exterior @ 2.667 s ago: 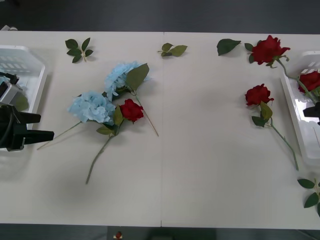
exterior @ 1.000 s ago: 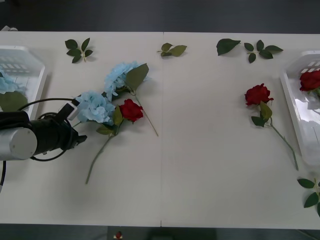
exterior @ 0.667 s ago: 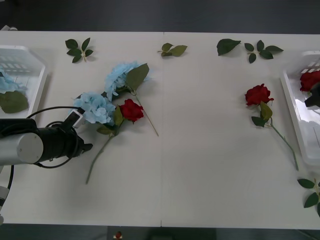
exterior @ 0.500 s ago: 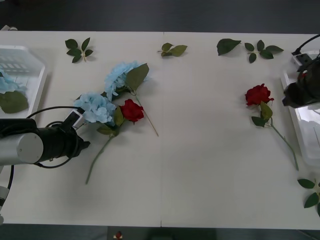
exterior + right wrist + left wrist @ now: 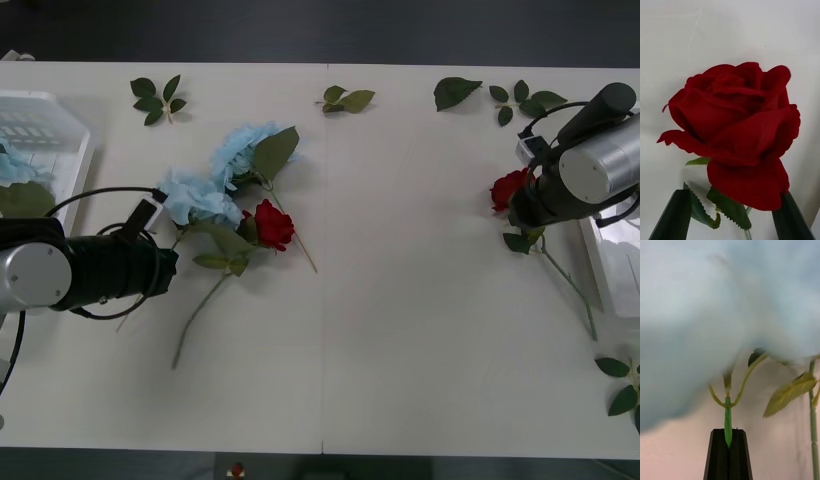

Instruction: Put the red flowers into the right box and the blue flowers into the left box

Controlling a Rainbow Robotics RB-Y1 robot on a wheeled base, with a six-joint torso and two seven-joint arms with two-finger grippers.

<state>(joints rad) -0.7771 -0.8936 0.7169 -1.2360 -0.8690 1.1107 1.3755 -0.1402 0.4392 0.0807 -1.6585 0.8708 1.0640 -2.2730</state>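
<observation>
A: Where is the left pincer (image 5: 728,450)?
B: Closed on the stem of a blue flower (image 5: 198,199) near the left box (image 5: 60,130); its bloom is only a blur close up.
A: And the right pincer (image 5: 732,215)?
B: Open around a red flower (image 5: 737,131) on the bench (image 5: 400,330); the arm partly hides that bloom from the front.

No text, label, brand, number or sign can be read anywhere in these views.
</observation>
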